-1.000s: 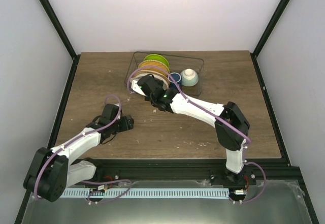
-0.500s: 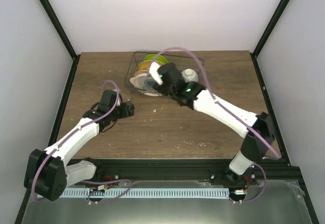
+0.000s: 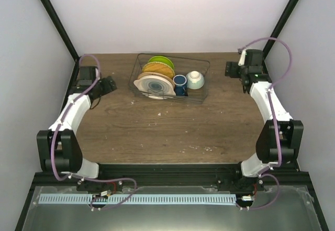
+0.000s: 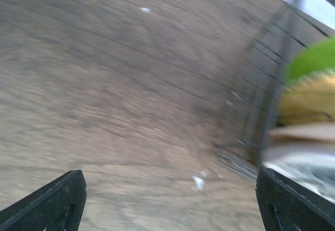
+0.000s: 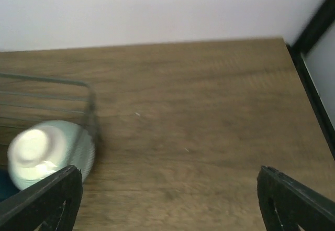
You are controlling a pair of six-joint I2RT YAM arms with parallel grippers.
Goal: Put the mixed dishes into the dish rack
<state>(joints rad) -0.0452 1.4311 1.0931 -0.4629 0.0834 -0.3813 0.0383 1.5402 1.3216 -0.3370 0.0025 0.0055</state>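
Observation:
The dish rack (image 3: 201,92) stands at the back middle of the table. In it are the lime-green plate (image 3: 161,62), the tan plate (image 3: 158,69) and the beige patterned plate (image 3: 154,86), all on edge. Beside them sit the dark blue mug (image 3: 180,81) and the mint bowl (image 3: 195,79). My left gripper (image 3: 108,84) is open to the left of the rack, apart from it. My right gripper (image 3: 230,68) is open to the rack's right, holding nothing. The right wrist view shows the bowl (image 5: 44,152) behind the rack's wire (image 5: 90,110). The left wrist view shows the plates (image 4: 309,97) blurred.
Black frame posts run along the left (image 3: 55,26) and right (image 3: 285,21) sides of the table. White crumbs (image 3: 159,114) lie on the brown wooden tabletop (image 3: 172,131) in front of the rack. White walls close in the back and sides.
My right gripper has let go of the beige plate, opened, and swung away to the back right. The plate now stands in the rack. My left arm swung out to the back left.

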